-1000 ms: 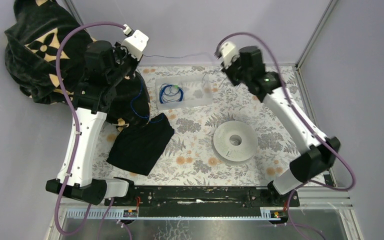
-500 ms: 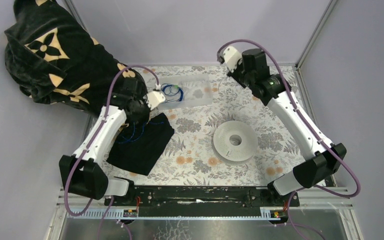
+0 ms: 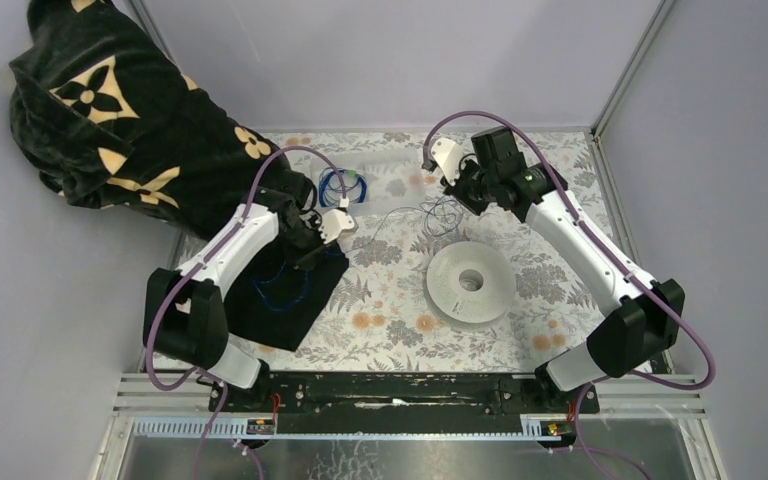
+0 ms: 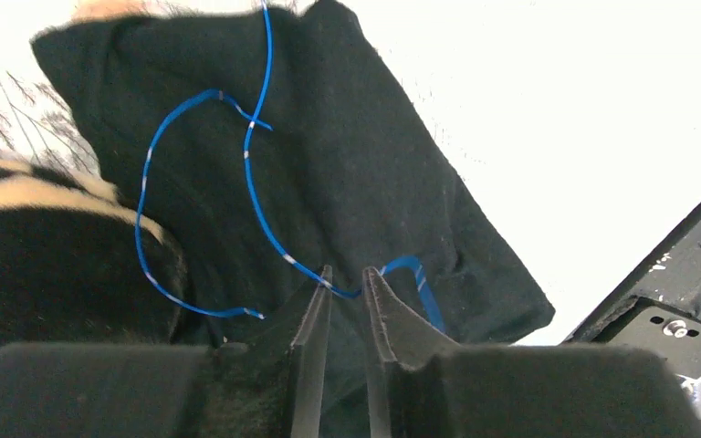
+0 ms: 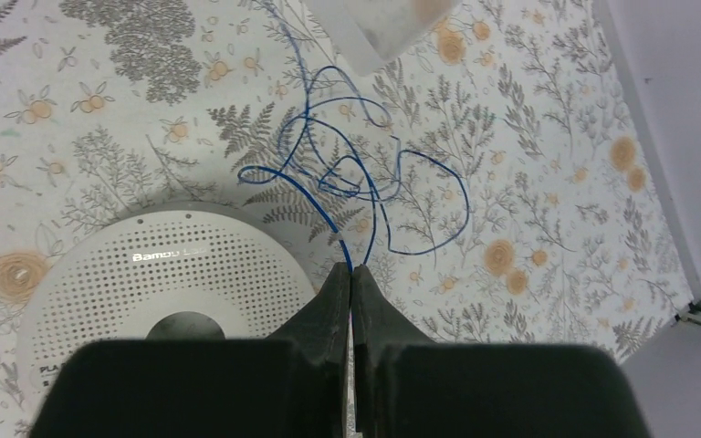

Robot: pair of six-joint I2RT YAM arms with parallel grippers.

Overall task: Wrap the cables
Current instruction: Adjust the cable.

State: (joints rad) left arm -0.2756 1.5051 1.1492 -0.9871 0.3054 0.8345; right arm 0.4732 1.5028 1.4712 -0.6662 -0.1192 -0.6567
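Note:
A bright blue cable (image 4: pixel 251 173) lies in loose curves on a black cloth (image 4: pixel 374 182). In the top view the same cable (image 3: pixel 280 290) shows on that cloth (image 3: pixel 260 320). My left gripper (image 4: pixel 347 272) hovers low over the cloth with a narrow gap between its jaws. The cable crosses that gap at the tips. My right gripper (image 5: pixel 350 269) is shut on a darker blue cable (image 5: pixel 356 182). That cable tangles on the floral table just beyond the tips and shows faintly from above (image 3: pixel 430 215). Seen from above, the left gripper (image 3: pixel 330 228) is low over the table and the right gripper is higher.
A white perforated spool (image 3: pixel 470 283) lies flat near the right gripper, also in the right wrist view (image 5: pixel 164 274). A clear tray (image 3: pixel 385 185) at the back holds a coiled blue cable (image 3: pixel 341 185). A black patterned fabric (image 3: pixel 110 120) is heaped at back left.
The left arm came down from high at the back to the black cloth, its jaws parted and the cable now lies on the cloth. The right arm lowered toward the table.

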